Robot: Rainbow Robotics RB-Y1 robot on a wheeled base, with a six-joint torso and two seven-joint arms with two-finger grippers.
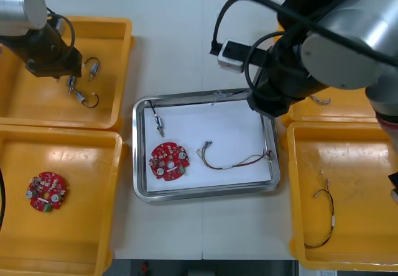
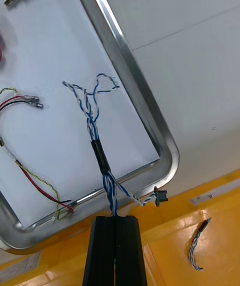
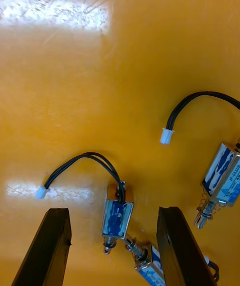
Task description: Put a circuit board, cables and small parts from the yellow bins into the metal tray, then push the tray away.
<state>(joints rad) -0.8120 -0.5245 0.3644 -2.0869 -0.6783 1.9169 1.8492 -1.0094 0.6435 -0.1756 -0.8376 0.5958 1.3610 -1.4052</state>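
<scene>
Right fingers pinch blue-white cable over tray corner, red-yellow cable beside | left fingers apart astride small metal part

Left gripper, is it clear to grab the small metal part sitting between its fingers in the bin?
Probably yes. The left gripper is open, its fingers straddling the small metal part with nothing over it. A second part close by one finger might get caught too.

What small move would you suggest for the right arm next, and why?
Probably ease the right gripper farther in over the metal tray before opening: it is shut on the blue and white cable, whose black connector branch hangs outside the rim. The left gripper straddles a small metal part, open.
</scene>
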